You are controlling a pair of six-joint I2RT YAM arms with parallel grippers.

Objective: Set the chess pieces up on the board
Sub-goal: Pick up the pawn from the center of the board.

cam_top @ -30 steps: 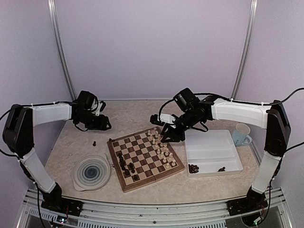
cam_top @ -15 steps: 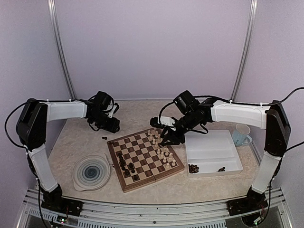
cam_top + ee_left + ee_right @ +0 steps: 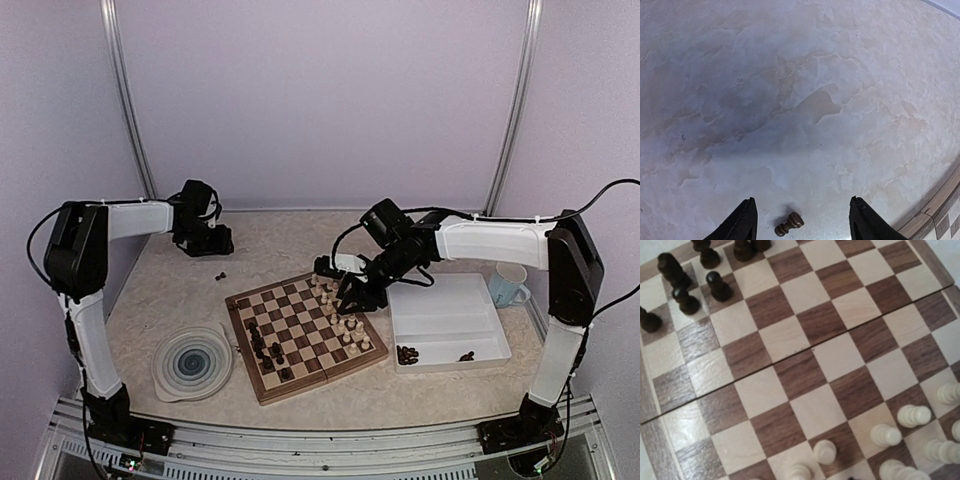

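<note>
The board [image 3: 300, 318] lies mid-table. Dark chess pieces [image 3: 266, 347] stand along its near-left side and cream pieces [image 3: 343, 318] along its right side. One dark piece [image 3: 789, 224] lies on its side on the bare table left of the board [image 3: 941, 209], also visible from above [image 3: 219, 275]. My left gripper [image 3: 803, 223] is open, its fingers [image 3: 743, 223] either side of that piece without touching it. My right gripper [image 3: 350, 290] hovers low over the cream rows; its wrist view shows only squares, dark pieces [image 3: 719, 287] and cream pieces [image 3: 913, 415], so its jaws are hidden.
A white two-compartment tray [image 3: 447, 310] right of the board holds a few dark pieces [image 3: 407, 354]. A pale blue cup [image 3: 508, 283] stands by its back right corner. A round blue-swirl plate [image 3: 192, 362] sits at the near left. Purple walls close in the back and sides.
My left gripper swung right, then drew back toward the far wall. The loose dark piece now lies farther right and back. My right gripper sank slightly toward the cream pieces.
</note>
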